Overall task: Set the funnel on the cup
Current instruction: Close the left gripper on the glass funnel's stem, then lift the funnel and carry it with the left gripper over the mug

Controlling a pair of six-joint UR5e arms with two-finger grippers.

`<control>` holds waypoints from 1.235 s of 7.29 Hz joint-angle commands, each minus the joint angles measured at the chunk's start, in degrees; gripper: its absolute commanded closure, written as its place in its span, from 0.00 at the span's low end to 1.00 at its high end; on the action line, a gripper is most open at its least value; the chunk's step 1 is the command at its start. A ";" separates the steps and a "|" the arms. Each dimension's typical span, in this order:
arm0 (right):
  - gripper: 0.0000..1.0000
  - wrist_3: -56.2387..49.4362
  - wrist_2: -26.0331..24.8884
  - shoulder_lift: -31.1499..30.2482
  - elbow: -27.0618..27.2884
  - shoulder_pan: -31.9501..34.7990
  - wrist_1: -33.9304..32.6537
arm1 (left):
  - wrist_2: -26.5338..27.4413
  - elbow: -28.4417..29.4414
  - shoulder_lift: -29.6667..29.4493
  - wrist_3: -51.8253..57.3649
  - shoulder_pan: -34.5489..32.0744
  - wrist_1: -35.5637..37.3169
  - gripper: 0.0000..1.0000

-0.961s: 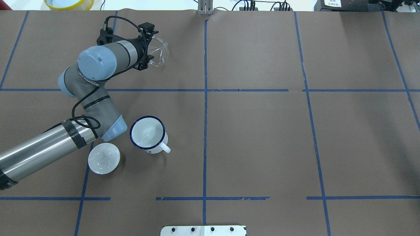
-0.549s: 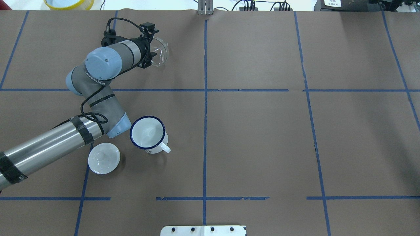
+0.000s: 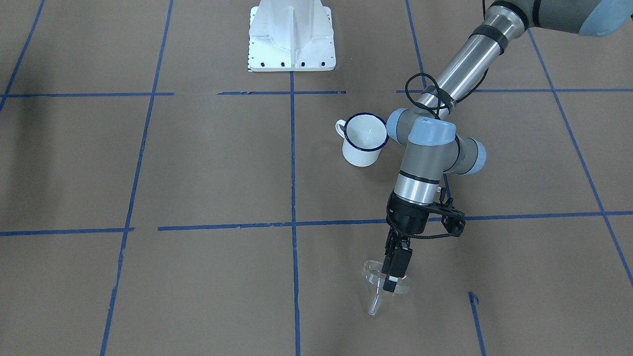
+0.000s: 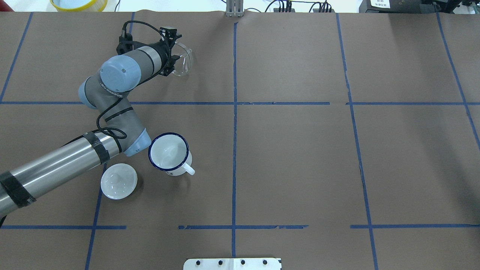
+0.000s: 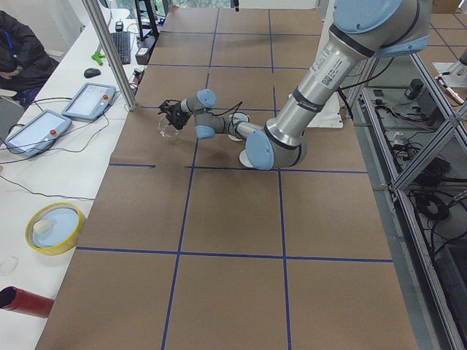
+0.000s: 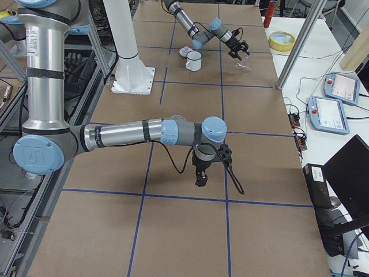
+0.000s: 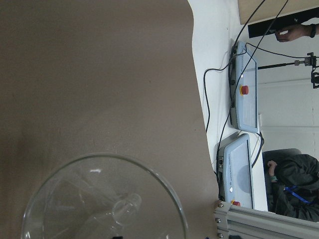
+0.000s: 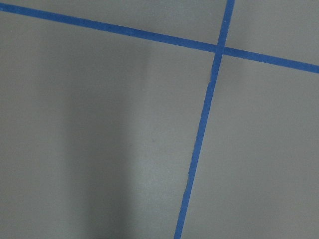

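- The funnel (image 3: 376, 291) is about to be pinched at one edge of its wide rim by the left gripper (image 3: 392, 283), whose fingers are closing on the clear wall. It is not yet held and is at the far side of the table (image 3: 198, 163) from the robot.
- Whether the spout tip is clear of the paper cannot be told for certain.
- The cup (image 3: 363, 141) stands upright, well apart from the funnel, with its handle turned away from the arm.
- A slip or swivel is judged possible during the carry, because the smooth, thin plastic will be gripped on one side only.
- The cup could be knocked or shifted, since the left arm's elbow (image 4: 137, 144) sits just beside its blue rim.
- An off-centre release is a risk: the funnel looks about as wide as the cup's mouth, so it could tip off.
- The cup is seen to be empty, and nothing is seen in the funnel.
- A small white bowl (image 4: 119, 181) lies beside the cup.
- A yellow-rimmed dish (image 5: 55, 227) on the side bench holds a small pale object.
- The right gripper (image 6: 200, 180) is shown only in a side view, so its jaw state cannot be told.
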 commanded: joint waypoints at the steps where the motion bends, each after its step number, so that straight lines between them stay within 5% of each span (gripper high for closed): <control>1: 0.00 0.00 0.00 0.00 0.00 0.00 0.01 | 0.06 0.37 -0.20 -0.01 0.00 -0.12 0.73; 2: 0.00 0.00 0.00 0.00 0.00 0.00 0.01 | 0.06 0.37 -0.38 -0.01 -0.17 -0.21 0.95; 3: 0.00 0.00 0.00 0.00 0.00 0.00 0.01 | 0.06 0.37 -0.47 -0.01 -0.18 -0.82 1.00; 6: 0.00 0.00 0.00 0.00 0.00 0.00 0.01 | -0.29 -1.46 -0.91 -0.01 -2.54 -4.60 1.00; 8: 0.00 0.00 0.00 0.00 0.00 0.00 0.01 | -6.22 -10.04 -0.56 2.17 -4.56 -3.56 1.00; 9: 0.00 0.00 0.00 0.00 0.00 0.00 0.01 | -8.79 -15.66 -0.21 3.75 -4.66 3.76 1.00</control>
